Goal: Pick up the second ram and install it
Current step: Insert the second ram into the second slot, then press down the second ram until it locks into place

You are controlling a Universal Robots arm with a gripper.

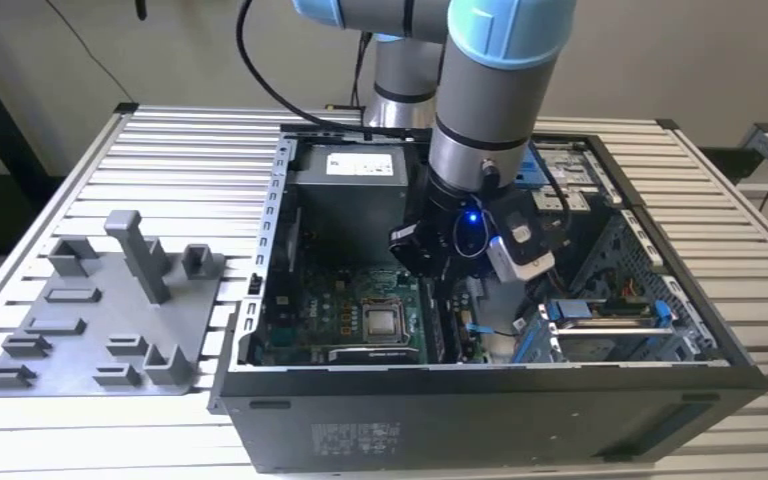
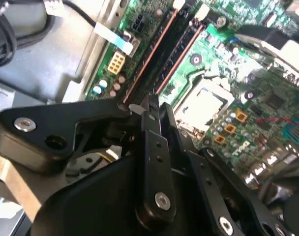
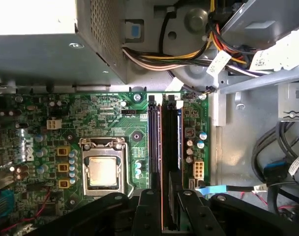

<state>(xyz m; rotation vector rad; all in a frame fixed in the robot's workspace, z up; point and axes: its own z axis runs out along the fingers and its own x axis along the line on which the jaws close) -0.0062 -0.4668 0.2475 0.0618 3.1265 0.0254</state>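
My gripper (image 1: 454,288) reaches down inside the open computer case (image 1: 491,375), over the memory slots beside the processor socket (image 1: 381,322). In both wrist views its black fingers (image 3: 150,209) sit close together around the near end of the second ram (image 3: 169,142), a long dark stick standing along a slot on the green motherboard (image 3: 115,113). In the second wrist view the stick (image 2: 175,51) runs away from the gripper (image 2: 152,105) between orange-edged slot walls. The gripper (image 3: 166,191) is still part open around it.
A grey plastic tray (image 1: 91,330) with blocks and a post lies on the slatted table at the exterior view's left. The power supply (image 3: 36,44), cable bundles (image 3: 189,54) and a drive cage (image 1: 611,320) crowd the case around the slots.
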